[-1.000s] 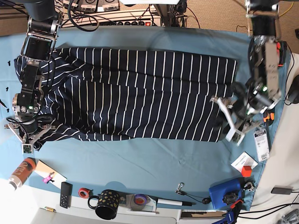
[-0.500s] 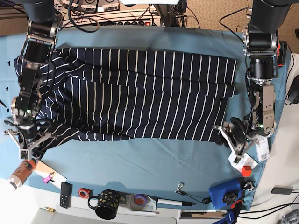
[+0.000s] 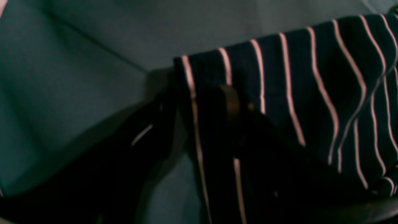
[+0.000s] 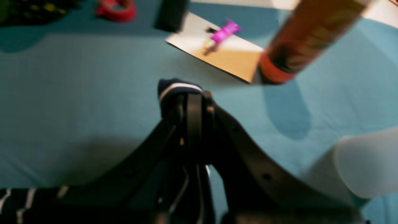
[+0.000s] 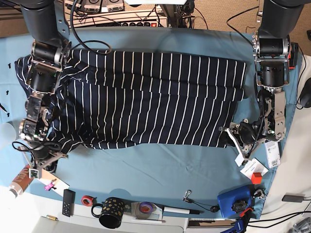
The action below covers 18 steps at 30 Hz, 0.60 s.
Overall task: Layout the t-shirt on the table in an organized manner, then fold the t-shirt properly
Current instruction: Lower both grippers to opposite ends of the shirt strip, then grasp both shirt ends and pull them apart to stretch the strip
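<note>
Still mid-layout: the dark navy white-striped fabric t-shirt (image 5: 146, 97) lay spread lengthwise across the teal-cloth counter (image 5: 160, 165). Right gripper (image 4: 186, 93) pinched a shirt edge, probably to pull it flat; left gripper (image 5: 232, 140) stood spread beside the opposite corner, apparently holding nothing.

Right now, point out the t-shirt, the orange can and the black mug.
t-shirt (image 5: 146, 97), base view, middle of the striped body.
orange can (image 4: 304, 40), right wrist view, lower side near its red rim.
black mug (image 5: 112, 211), base view, dotted side wall.
</note>
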Available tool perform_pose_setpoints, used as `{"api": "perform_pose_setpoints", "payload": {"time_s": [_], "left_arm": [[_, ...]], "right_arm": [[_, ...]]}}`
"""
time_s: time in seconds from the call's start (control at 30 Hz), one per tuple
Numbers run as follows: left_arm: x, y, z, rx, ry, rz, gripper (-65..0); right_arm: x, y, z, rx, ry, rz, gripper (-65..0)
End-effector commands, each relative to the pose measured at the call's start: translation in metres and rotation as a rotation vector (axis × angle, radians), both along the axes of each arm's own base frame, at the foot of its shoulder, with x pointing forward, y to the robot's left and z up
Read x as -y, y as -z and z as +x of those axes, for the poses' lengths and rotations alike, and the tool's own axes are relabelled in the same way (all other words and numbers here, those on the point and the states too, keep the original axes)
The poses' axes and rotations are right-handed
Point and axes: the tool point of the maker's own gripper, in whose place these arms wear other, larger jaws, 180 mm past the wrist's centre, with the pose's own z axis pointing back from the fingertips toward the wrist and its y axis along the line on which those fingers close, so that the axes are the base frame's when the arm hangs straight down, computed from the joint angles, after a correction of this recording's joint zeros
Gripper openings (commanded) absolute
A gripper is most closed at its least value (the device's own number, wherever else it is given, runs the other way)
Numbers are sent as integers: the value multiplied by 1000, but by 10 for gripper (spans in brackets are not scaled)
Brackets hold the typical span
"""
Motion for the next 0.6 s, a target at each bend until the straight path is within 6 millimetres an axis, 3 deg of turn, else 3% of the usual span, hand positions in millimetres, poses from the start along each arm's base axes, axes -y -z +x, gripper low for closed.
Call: {"api": "perform_pose_setpoints", "payload": {"time_s": [0.0, 0.17, 0.37, 0.5, 0.57], "left_arm": [[-2, -24, 19, 77, -10, -15, -418], [1, -28, 21, 93, -11, -28, -418], [20, -26, 22, 91, 7, -52, -434], [26, -20, 21, 83, 18, -13, -570], [18, -21, 27, 100, -35, 3, -636]], "right_arm": [[6, -36, 14, 96, 7, -16, -650], [1, -54, 24, 136, 1, -7, -650], [1, -83, 36, 185, 2, -5, -650], [1, -90, 39, 201, 1, -5, -650], [1, -93, 40, 209, 1, -7, -650]]}}
